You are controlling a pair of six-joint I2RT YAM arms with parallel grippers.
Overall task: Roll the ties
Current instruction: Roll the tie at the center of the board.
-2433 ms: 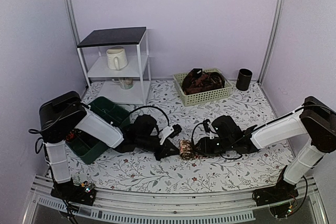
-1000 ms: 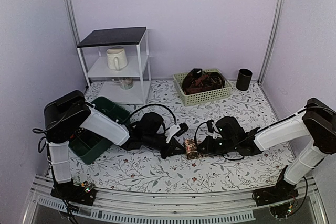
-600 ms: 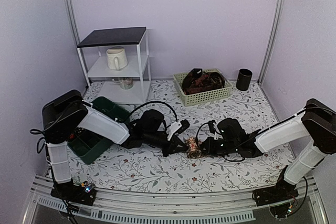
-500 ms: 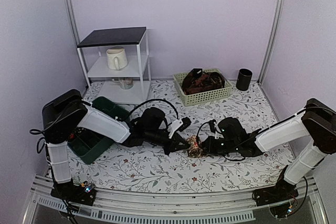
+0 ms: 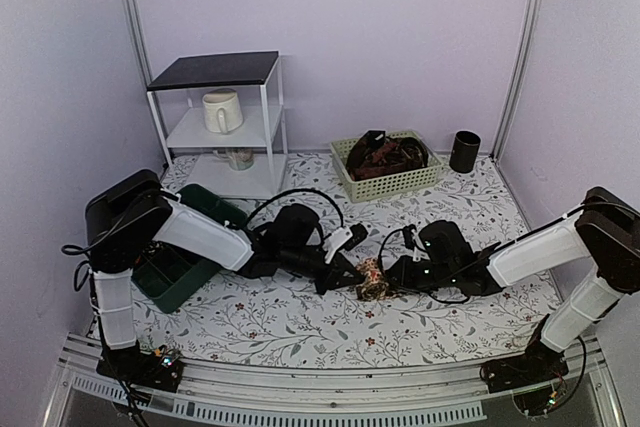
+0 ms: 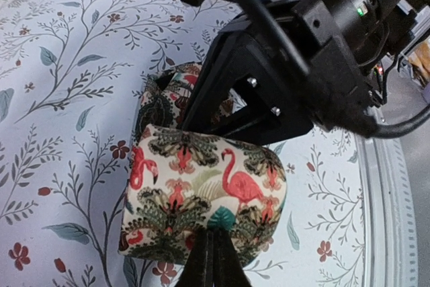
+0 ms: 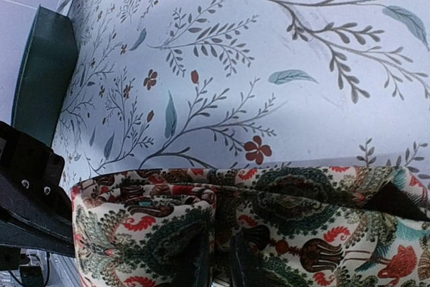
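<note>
At the middle of the floral tabletop [image 5: 300,327], the rolled tie [image 5: 372,278] lies between the two arms. The left end effector [image 5: 345,274] has its fingers pressed together, tips against the coil's outer wrap; whether they nip any fabric is unclear. The right end effector [image 5: 393,276] is clamped on the coil's inner layers from the opposite side. More ties [image 5: 385,154] are heaped in the pale basket [image 5: 392,185] farther back.

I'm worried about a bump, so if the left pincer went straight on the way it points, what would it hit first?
The rolled tie: the left pincer has its closed tips right against it. The right pincer sits just behind the roll, so that would probably come next.
</note>
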